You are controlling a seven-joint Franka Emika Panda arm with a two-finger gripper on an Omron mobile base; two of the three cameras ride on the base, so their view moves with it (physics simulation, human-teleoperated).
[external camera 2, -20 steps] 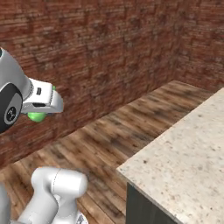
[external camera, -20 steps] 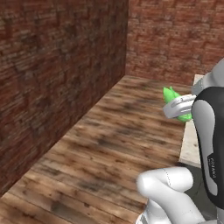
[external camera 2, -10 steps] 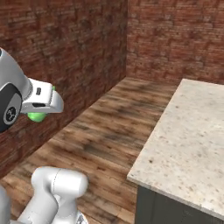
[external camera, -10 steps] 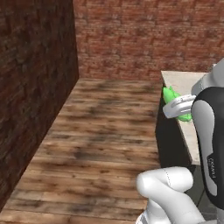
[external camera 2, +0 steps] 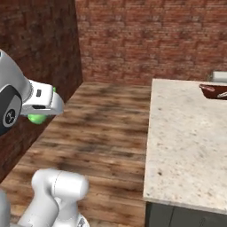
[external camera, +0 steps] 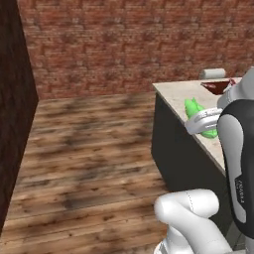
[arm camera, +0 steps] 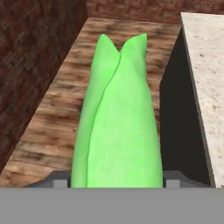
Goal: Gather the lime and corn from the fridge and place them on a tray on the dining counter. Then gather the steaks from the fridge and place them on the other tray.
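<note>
My gripper [external camera: 204, 122] is shut on the corn [external camera: 195, 110], a long bright-green husk with a split pointed tip. In the hand view the corn [arm camera: 116, 122] stands up between the fingers and points over the wooden floor beside the dining counter [arm camera: 205, 74]. From the right base view a bit of the green corn [external camera 2: 37, 118] peeks out under the gripper [external camera 2: 43, 104], held high at the left. The dining counter [external camera 2: 186, 133] has a beige speckled top, and a reddish-brown tray [external camera 2: 215, 91] sits at its far end. The lime, fridge and steaks are out of view.
Brick walls [external camera: 124, 44] close the room at the back and left. Wooden floor [external camera: 89, 149] lies open left of the counter's dark side [external camera: 173, 149]. A grey cylinder [external camera: 212, 74] lies behind the tray [external camera: 218, 87].
The whole scene has swung as the base turned: the tray on the dining counter has come into view. The corn stays in the gripper, held the same way.
</note>
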